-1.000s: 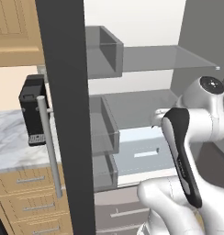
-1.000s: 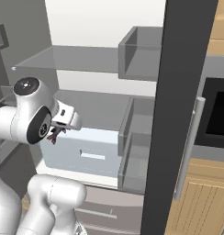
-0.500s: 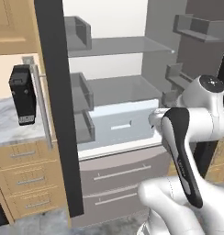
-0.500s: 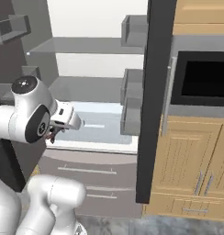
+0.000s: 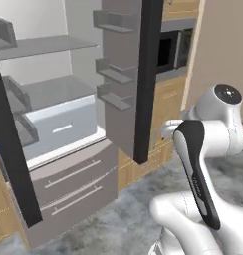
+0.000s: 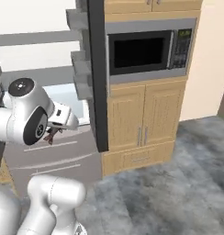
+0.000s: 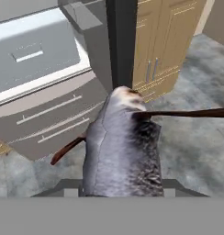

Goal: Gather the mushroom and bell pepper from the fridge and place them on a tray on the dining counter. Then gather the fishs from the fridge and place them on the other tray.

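Holding a slim silvery-grey fish (image 7: 120, 147), the robot's pincer (image 7: 120, 186) is clamped on it, and the fish sticks out in front of the hand camera with thin brown fins poking out to each side. From the right base view the pincer sits tucked close to the white arm's chest, with a small brown bit of the fish showing under it. I think the arm keeps the fish pulled in tight like that so it does not bump anything while the base drives about. The tall grey stainless fridge (image 5: 68, 124) stands with its doors wide open, which makes sense, since the food has to come out of there. Its dark right door (image 5: 143, 79) swings out with little grey shelves on the inside, and the grey drawers (image 5: 76, 182) below stay closed. Beside the fridge is a black microwave (image 6: 148, 51) set in light wooden cupboards (image 6: 143, 124). The floor is grey and speckled. My guess is that the fish is on its way to the dark brown wooden tray on the desk, though I cannot see the trays or the desk from here. There is no writing or label that I can read; the microwave's buttons are too small and blurry.
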Motion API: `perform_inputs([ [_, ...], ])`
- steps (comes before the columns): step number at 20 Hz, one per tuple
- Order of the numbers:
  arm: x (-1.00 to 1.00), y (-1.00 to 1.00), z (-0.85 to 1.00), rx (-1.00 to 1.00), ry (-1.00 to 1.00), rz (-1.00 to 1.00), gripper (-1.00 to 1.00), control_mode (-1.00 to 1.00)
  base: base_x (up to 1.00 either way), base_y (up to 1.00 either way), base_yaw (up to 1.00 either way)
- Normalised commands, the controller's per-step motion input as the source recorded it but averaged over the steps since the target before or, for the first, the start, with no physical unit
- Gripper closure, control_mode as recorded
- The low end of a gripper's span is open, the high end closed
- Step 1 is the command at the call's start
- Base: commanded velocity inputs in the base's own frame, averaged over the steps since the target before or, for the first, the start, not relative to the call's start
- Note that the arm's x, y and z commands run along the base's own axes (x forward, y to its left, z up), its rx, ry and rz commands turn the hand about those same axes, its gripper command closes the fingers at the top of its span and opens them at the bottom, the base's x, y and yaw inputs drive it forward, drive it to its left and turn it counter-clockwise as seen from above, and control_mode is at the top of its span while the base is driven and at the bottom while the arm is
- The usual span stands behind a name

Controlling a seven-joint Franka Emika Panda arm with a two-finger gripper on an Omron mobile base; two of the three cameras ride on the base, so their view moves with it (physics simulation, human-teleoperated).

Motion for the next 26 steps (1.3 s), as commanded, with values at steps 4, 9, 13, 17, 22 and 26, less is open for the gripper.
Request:
perform_inputs([
  [4,0.0,0.0,0.0,0.0,0.0,0.0,1.0,1.0,-0.53,0.0,-0.92],
  [9,0.0,0.0,0.0,0.0,0.0,0.0,1.0,1.0,-0.32,0.0,-0.97],
  [13,0.0,0.0,0.0,0.0,0.0,0.0,1.0,1.0,-0.12,0.0,-0.93],
  [17,0.0,0.0,0.0,0.0,0.0,0.0,1.0,1.0,0.26,0.24,-0.7],
  [22,0.0,0.0,0.0,0.0,0.0,0.0,1.0,1.0,0.95,0.75,-0.23],
  [26,0.0,0.0,0.0,0.0,0.0,0.0,1.0,1.0,1.0,0.57,-0.12],
])
